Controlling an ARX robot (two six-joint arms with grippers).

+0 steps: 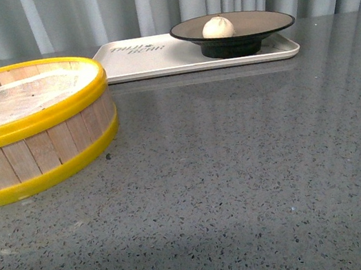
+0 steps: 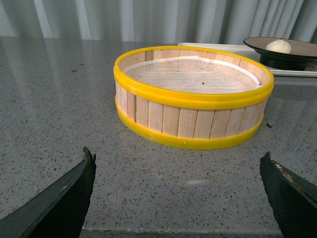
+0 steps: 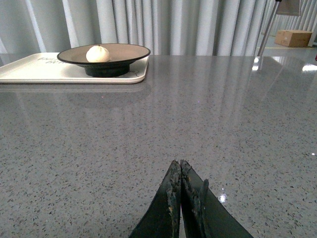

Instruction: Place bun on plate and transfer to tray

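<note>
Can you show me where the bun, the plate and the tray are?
bun (image 1: 217, 28), front view, its rounded side.
plate (image 1: 265, 20), front view, beige inside.
tray (image 1: 140, 62), front view, bare flat left part.

White bun (image 1: 217, 27), pale cream where shaded. Plate (image 1: 265, 21) beige-tan inside, black at rim and foot. Cream-white tray (image 1: 147, 62) with small dark lettering near one end. Steamer basket (image 1: 36, 150) of pale wood slats, banded bright yellow at top and bottom, lined with an off-white mesh carrying a few dark specks. Table (image 1: 245, 186) mid-grey, speckled with fine black and white flecks, glossy with pale streaked reflections. Curtain (image 1: 143, 2) grey-white in vertical folds. Left gripper (image 2: 178, 171) dark greenish-black; right gripper (image 3: 180, 171) likewise dark, edges scuffed lighter. Brown cardboard box (image 3: 294, 37) far behind.
</note>
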